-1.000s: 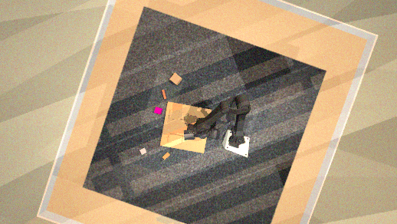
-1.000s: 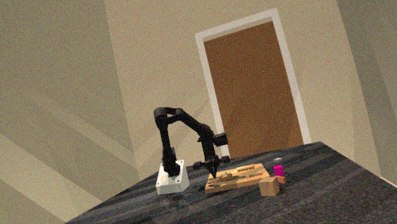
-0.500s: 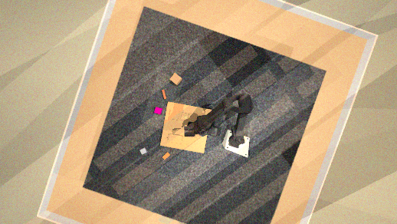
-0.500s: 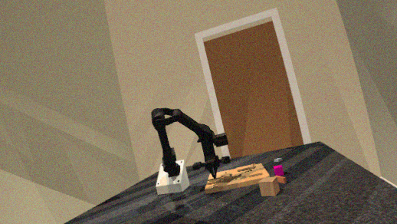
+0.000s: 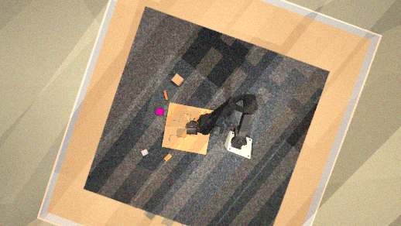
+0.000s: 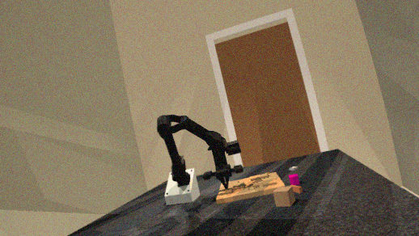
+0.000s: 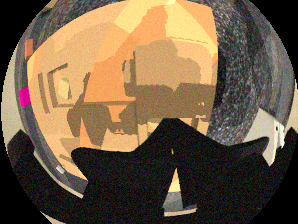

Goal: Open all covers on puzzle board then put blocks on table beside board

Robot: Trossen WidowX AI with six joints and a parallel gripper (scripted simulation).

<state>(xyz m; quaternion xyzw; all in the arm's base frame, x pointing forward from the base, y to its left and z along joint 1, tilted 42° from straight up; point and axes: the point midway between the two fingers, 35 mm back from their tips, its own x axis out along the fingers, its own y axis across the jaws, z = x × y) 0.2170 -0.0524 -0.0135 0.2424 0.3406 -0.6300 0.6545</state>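
Observation:
The wooden puzzle board (image 5: 197, 148) (image 6: 243, 195) (image 7: 55, 46) lies flat, with dark lines and recesses in its top. Shadows and the arm make its covers and wells hard to tell apart. My gripper (image 6: 226, 187) (image 7: 169, 120) is shut with nothing between its fingers, its tips low at the board's robot-side part. In the top view the arm hides the fingertips. A magenta block (image 5: 159, 111) (image 6: 294, 179) (image 7: 24, 97), an orange block (image 5: 166, 95) (image 7: 29, 49), a pale block (image 5: 145, 152) (image 6: 293, 168) (image 7: 60, 169) and a yellow-orange block (image 5: 167, 157) rest on the table clear of the board.
A larger tan block (image 5: 177, 80) (image 6: 285, 196) stands on the dark table beyond the board's upper left corner in the top view. The white robot base (image 5: 232, 148) (image 6: 182, 198) (image 7: 265, 130) is right of the board there. The arm reaches over the board's right part.

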